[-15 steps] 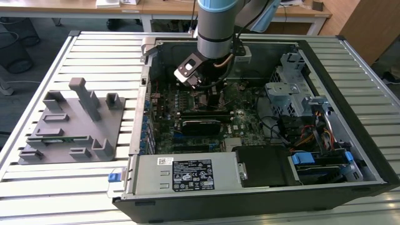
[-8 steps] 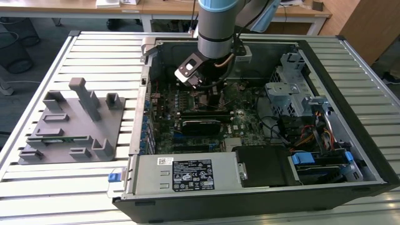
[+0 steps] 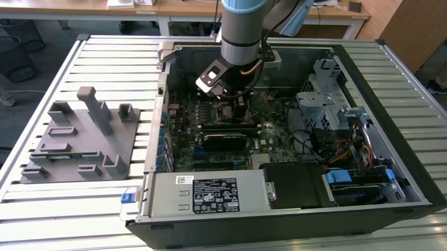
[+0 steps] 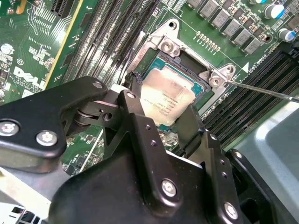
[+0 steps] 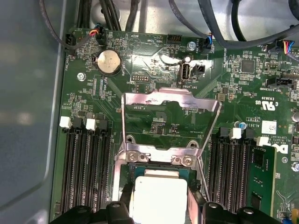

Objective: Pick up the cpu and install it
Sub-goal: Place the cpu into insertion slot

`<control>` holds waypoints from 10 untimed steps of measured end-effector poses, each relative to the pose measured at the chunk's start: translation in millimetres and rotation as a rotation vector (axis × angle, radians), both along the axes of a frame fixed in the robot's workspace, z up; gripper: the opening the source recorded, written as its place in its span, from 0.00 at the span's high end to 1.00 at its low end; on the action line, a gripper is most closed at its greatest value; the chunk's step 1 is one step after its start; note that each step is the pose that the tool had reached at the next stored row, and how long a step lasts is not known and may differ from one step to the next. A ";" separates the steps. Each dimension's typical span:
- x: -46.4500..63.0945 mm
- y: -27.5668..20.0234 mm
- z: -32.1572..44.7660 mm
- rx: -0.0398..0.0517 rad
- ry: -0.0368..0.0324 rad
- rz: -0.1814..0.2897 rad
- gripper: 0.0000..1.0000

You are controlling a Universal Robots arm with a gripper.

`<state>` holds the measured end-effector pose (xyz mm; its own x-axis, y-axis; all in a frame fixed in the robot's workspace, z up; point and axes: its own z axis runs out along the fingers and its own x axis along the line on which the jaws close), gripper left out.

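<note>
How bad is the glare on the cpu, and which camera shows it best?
First wrist view: the cpu top is blown out almost white, and the raised metal plate glints. Second wrist view: the cpu has a milder sheen, surface marks visible. Exterior view: inside of the case sits dim beside the bright table slats.

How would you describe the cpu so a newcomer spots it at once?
In the open computer case, find the green motherboard and its socket with the metal plate swung up. The cpu is the flat square chip there, held in the gripper; its pale shiny metal top sets it apart from the dark slots beside it.
</note>
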<state>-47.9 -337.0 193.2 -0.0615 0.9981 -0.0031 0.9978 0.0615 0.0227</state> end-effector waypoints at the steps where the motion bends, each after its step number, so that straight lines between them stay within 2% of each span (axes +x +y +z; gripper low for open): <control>1: 0.0 0.0 0.0 -0.0001 0.0000 0.000 0.46; 9: 0.1 0.2 -0.5 0.0008 -0.0004 0.000 0.45; 10: 0.0 0.1 -0.4 0.0005 -0.0003 0.000 0.38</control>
